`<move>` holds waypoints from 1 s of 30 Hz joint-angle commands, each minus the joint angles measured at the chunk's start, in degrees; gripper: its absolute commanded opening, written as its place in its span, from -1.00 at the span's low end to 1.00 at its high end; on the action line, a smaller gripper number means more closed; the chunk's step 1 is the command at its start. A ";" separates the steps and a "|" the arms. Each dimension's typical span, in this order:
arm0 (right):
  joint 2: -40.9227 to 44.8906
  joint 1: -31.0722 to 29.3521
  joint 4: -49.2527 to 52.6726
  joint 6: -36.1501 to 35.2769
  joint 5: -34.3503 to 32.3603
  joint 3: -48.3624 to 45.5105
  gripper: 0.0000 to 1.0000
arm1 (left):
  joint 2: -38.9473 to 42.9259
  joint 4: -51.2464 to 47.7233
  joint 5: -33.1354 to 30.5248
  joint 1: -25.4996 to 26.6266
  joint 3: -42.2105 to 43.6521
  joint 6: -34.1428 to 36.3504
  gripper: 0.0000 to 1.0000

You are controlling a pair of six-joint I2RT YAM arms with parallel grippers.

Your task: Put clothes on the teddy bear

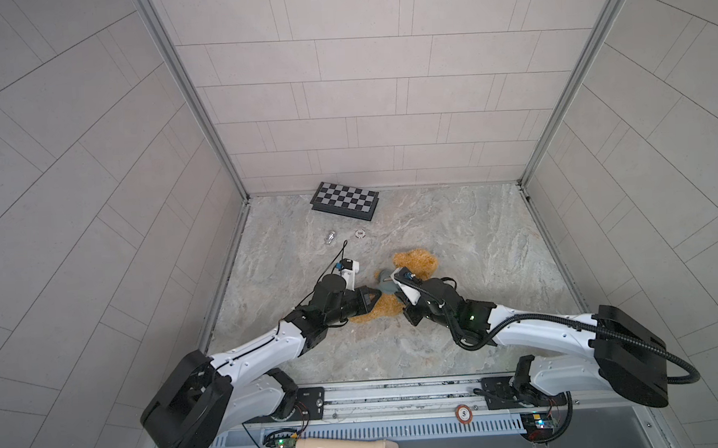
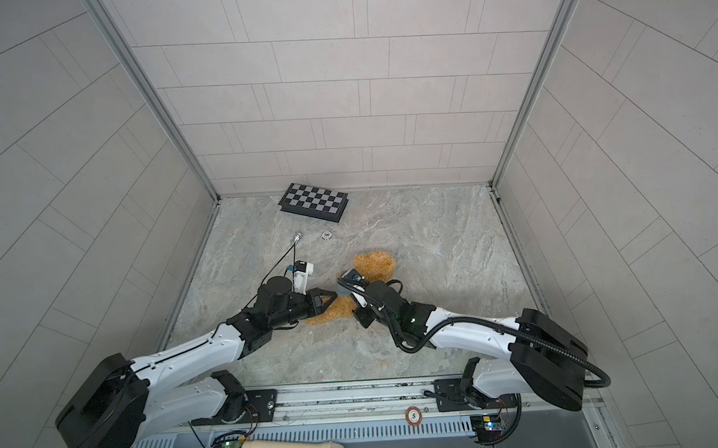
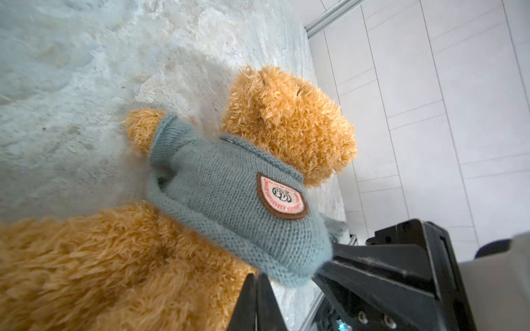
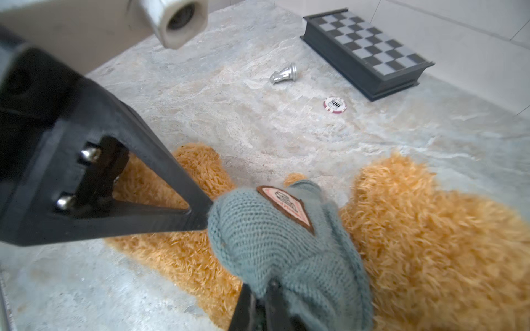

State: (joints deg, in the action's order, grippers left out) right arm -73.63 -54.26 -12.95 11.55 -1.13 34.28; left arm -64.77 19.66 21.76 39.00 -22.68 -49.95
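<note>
Find the teddy bear (image 1: 417,262) flat on its back mid-bench, on the marble bench (image 1: 453,237), head towards the far wall, between the two arms. Note the teal knitted sweater (image 3: 229,200) already over the head and one paw, bunched high on the chest, belly bare below. See the left fingers (image 3: 246,303) pinched narrow on the hem, and the right fingers (image 4: 243,309) pinched narrow on the same hem close by.

To do this step well:
- Draw both pinches towards the legs together and evenly.
- Keep the knit slightly spread to clear the shaggy belly.
- Stay low to the bench to avoid lifting the floppy body.
- Stop short of overstretching the hem.
- Check the second sleeve: impossible to tell here whether filled.

Read the brown-edged chest patch (image 3: 282,197), with red lettering round a dark emblem: "every" seemingly legible, the rest too small. Read "500" on the poker chip (image 4: 334,105) near the chessboard (image 4: 367,51), and "5" on the second chip (image 1: 464,414) at the front rail.
</note>
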 commanded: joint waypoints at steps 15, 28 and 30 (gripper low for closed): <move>-2.00 0.11 4.04 12.16 11.04 7.62 -1.00 | 12.24 2.91 -8.61 3.27 9.65 4.17 -1.00; -1.55 0.19 3.38 11.90 11.99 7.56 -1.00 | 4.33 27.19 -5.23 3.45 13.50 -4.52 -0.26; -1.74 0.20 2.98 11.74 12.20 7.47 -1.00 | 4.73 26.17 -5.40 3.51 13.29 -3.78 -0.25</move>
State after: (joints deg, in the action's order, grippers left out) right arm -76.05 -53.82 -8.27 23.00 10.09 40.82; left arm -60.90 40.99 15.14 42.04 -9.56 -53.34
